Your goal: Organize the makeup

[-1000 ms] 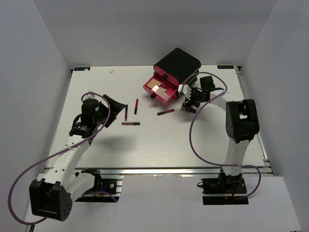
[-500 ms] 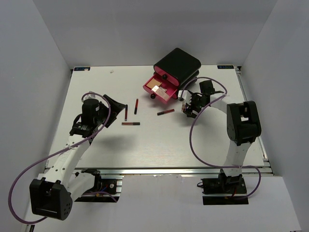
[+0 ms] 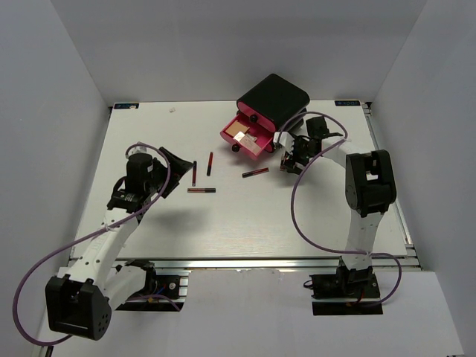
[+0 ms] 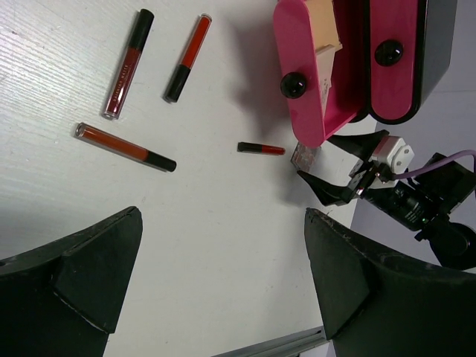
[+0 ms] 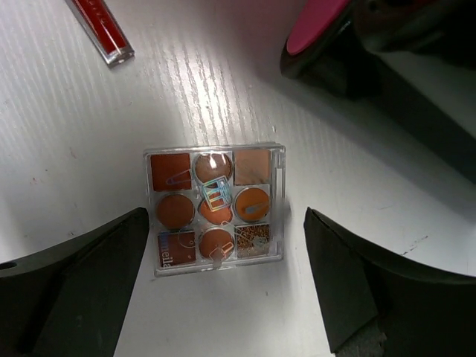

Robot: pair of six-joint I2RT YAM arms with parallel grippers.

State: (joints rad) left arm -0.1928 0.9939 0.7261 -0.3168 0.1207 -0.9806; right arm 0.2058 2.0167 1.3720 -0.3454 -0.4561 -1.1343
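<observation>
Right claw [image 5: 224,223] back over palette [image 5: 214,210], jaws wide

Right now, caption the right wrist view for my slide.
Open right hand straddling a clear nine-pan palette flat on the white table, red gloss tube and pink drawer beyond.

Black box [image 3: 274,98] sits angled at far side of white table [image 3: 245,223]. One pink drawer [image 3: 239,141] pulled out toward the table middle, black knob [image 3: 236,147] on its front. Drawer above [image 4: 390,67] closed. Plain white walls [image 3: 67,67] around.
</observation>
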